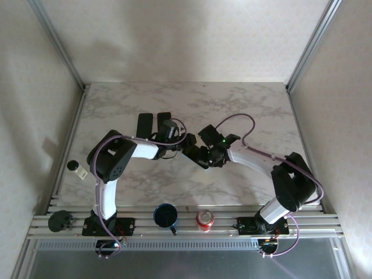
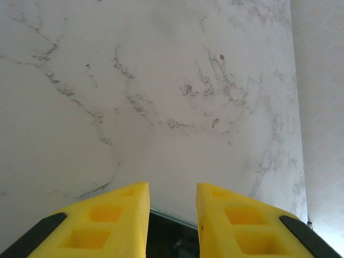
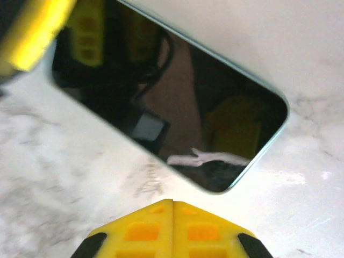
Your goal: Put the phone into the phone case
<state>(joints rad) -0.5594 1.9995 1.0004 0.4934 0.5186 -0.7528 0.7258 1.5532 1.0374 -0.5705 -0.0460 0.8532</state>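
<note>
Evidently the left pincer (image 2: 172, 209) was at one end of the phone (image 3: 166, 107) over the middle of the bench (image 1: 250, 110), the right pincer (image 3: 172, 215) shut just beside it; a level hold was needed before any carry.

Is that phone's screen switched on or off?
Off. The phone has a black screen in the right wrist view, with only dim reflections on it and no lit picture.
</note>
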